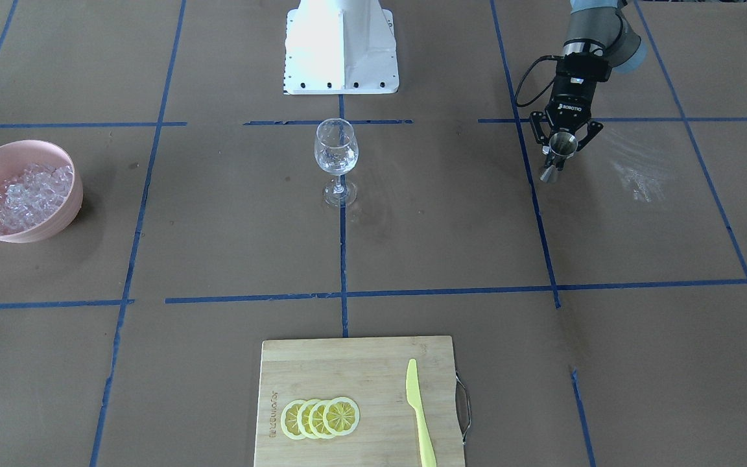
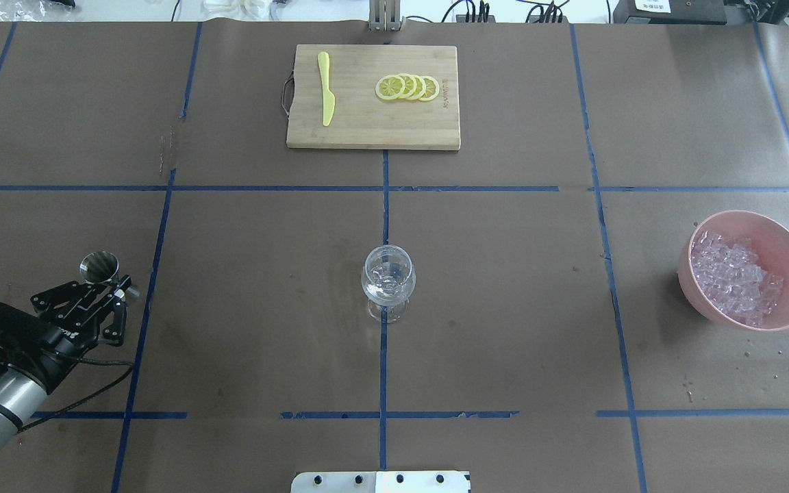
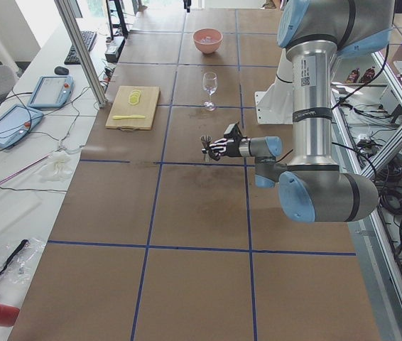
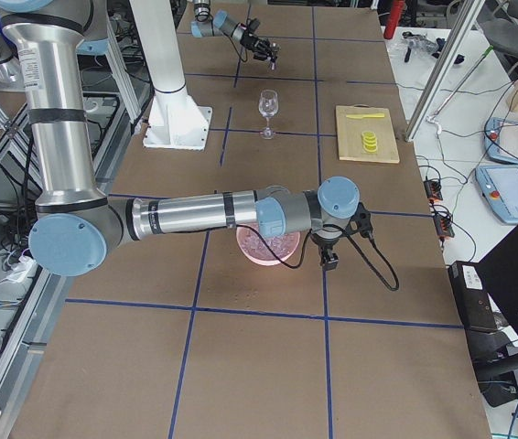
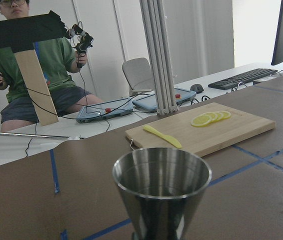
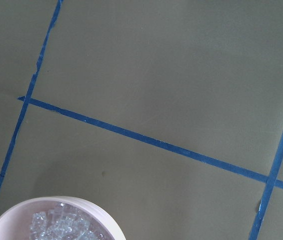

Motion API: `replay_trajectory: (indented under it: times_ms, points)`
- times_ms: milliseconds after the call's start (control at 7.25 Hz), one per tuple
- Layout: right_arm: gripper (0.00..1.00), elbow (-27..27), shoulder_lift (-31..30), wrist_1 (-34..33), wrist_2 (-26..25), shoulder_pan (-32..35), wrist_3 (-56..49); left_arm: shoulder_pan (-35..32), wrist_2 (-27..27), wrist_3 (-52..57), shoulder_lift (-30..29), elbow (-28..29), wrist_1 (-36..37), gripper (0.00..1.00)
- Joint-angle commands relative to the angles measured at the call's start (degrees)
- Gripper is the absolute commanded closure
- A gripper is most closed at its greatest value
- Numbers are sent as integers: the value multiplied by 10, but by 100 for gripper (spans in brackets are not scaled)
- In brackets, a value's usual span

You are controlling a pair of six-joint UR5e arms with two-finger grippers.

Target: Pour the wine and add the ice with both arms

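Note:
My left gripper [image 1: 559, 154] is shut on a steel jigger [image 1: 556, 159], held upright low over the table at the robot's left, far from the wine glass [image 1: 336, 155]. The jigger [image 5: 161, 186] shows at the bottom middle of the left wrist view and looks empty. The clear stemmed glass [image 2: 388, 277] stands at the table's middle. The ice [image 2: 735, 274] is heaped in a pink bowl [image 2: 781, 236] at the robot's right. My right arm shows only in the exterior right view and at the top edge of the left view, its gripper [image 4: 330, 259] just beyond the bowl [image 4: 264, 247]; I cannot tell whether it is open. The right wrist view shows ice [image 6: 61, 226] at its bottom edge.
A bamboo cutting board [image 2: 367, 133] at the far middle carries lemon slices [image 2: 408, 87] and a yellow plastic knife [image 2: 326, 96]. The white robot base [image 1: 341, 45] stands behind the glass. Water drops [image 2: 788, 349] dot the paper near the bowl.

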Motion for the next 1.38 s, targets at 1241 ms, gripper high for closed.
replay_trajectory:
  times_ms: [1241]
  points:
    - [0,14,-8,0,2,0,1,1,50,-134,2,116,-113,100]
